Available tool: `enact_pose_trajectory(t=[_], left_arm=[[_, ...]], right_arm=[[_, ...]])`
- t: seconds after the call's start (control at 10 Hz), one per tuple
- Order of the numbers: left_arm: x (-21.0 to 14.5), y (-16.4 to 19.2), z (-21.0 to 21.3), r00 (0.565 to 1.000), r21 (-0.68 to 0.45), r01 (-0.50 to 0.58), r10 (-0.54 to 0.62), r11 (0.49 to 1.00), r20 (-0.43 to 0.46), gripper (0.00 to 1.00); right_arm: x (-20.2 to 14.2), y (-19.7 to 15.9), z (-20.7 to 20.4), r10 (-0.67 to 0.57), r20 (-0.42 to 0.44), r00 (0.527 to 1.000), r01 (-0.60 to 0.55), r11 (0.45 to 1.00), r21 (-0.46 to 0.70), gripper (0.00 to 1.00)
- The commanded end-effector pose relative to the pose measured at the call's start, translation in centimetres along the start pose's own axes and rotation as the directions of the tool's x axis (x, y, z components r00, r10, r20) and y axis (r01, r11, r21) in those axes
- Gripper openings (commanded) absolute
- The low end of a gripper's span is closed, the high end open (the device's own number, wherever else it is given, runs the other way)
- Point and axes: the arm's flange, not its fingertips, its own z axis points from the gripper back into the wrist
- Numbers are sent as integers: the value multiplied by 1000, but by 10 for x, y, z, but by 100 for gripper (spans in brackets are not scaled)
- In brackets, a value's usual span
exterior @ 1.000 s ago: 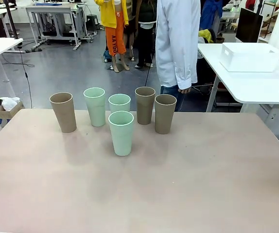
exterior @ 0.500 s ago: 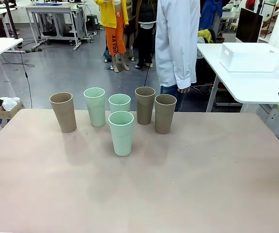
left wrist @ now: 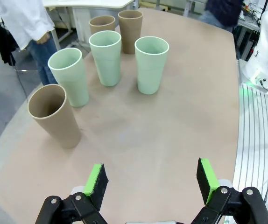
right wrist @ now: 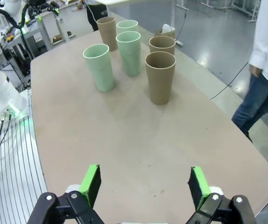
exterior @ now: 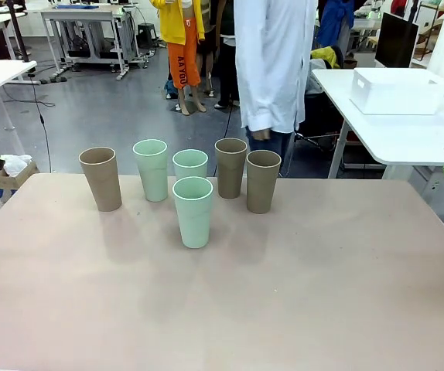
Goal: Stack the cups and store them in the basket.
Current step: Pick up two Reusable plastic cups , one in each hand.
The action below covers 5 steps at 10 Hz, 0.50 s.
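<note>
- Cups (exterior: 151, 170), six in all, stand upright and mouth-up in a loose cluster at the far middle of the table (exterior: 322, 294). Three are green and three brown, and none is nested in another yet.
- The front green cup (exterior: 193, 212) stands nearest the robot, just ahead of the rest and about midway between the two arms.
- The left brown cup (exterior: 100, 179) ends the row on the robot's left, and the right brown cup (exterior: 262, 182) ends it on the right.
- The left gripper (left wrist: 151, 179) is spread wide and holds nothing, above bare table on the near side. From its wrist view the left brown cup is the closest one ahead.
- The right gripper (right wrist: 144, 183) is likewise spread and empty, well apart from the cups, with the right brown cup first in its line.
- The basket (exterior: 396, 90) sits on a separate white side table (exterior: 408, 139) beyond the far right corner, well apart from the cups and on the right arm's side.
- A person (exterior: 276, 62) stands at the far edge, touching nothing.
- Every cup's long axis is vertical, so a first grasp would likely pinch the wall or rim. Each arm looks best placed for the brown cup on its own side.
</note>
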Motion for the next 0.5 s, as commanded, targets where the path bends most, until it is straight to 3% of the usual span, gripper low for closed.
enact_pose_trajectory(t=[0.0,0.4], left_arm=[[0,2,1,999,-4,21,-21,1000,30,100],[0,2,1,999,-4,21,-21,1000,30,100]], right_arm=[[1,-4,0,27,22,999,-27,1000,6,100],[1,-4,0,27,22,999,-27,1000,6,100]])
